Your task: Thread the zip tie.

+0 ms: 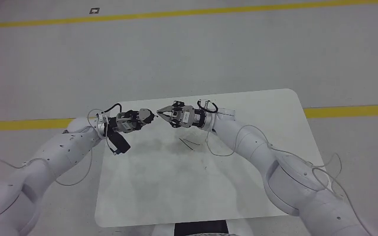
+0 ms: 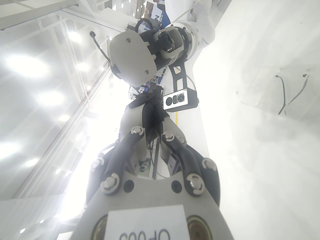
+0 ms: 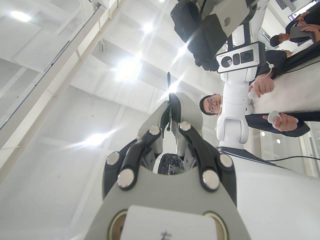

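Right gripper [image 3: 172,111]: clamped on a black zip tie [image 3: 169,81], above the table's far middle.
Left gripper [image 2: 149,107]: fingers pressed together, facing the right one from just left.
Spare ties [image 1: 190,143]: flat on the table [image 1: 248,189], near-right of both grippers.

2 grippers [image 1: 152,115] [image 1: 160,110], 3 zip ties [image 2: 283,93] [image 2: 299,89] [image 2: 100,48], 1 tbl [image 1: 248,189]

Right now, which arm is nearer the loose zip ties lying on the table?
Right. The right arm hangs just beyond the loose zip ties; the left gripper sits farther off to their side.
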`<state>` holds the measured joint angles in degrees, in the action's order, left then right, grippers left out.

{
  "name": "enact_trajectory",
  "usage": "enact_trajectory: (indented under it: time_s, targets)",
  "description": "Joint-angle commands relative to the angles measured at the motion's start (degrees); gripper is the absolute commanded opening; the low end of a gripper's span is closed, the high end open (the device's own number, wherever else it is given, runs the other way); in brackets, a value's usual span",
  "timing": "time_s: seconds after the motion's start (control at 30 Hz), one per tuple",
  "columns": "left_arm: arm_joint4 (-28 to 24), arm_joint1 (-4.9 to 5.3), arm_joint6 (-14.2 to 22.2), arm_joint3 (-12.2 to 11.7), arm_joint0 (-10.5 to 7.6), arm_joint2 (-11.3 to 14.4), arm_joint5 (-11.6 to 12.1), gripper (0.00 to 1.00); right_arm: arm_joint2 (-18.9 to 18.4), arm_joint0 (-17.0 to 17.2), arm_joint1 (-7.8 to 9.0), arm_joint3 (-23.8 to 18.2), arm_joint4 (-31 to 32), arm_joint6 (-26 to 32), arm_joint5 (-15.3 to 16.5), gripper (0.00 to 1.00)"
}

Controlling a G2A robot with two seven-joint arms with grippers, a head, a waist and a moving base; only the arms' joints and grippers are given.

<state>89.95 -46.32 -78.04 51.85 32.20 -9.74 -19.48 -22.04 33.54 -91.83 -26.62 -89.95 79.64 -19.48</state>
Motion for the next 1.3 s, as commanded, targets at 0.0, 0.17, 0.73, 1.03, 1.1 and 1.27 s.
enact_trajectory:
  time_s: [0.0,0.17,0.73,1.03,1.1,1.27]
  targets:
    - [0.0,-0.01,0.4,0.08,0.05,-0.04,0.0,0.0,0.0,0.0,0.0,0.0,0.0,0.0,0.0,0.0]
    - [0.0,0.51,0.0,-0.26,-1.66,-1.01,0.0,0.0,0.0,0.0,0.0,0.0,0.0,0.0,0.0,0.0]
    - [0.0,0.15,-1.6,-2.93,-3.8,0.0,0.0,0.0,0.0,0.0,0.0,0.0,0.0,0.0,0.0,0.0]
    - [0.0,-0.27,-1.6,-3.91,-3.57,0.0,0.0,0.0,0.0,0.0,0.0,0.0,0.0,0.0,0.0,0.0]
    - [0.0,-0.27,-1.6,-3.91,-3.57,0.0,0.0,0.0,0.0,0.0,0.0,0.0,0.0,0.0,0.0,0.0]
    - [0.0,-0.28,-0.45,-2.59,-1.19,-0.53,0.0,0.0,0.0,0.0,0.0,0.0,0.0,0.0,0.0,0.0]
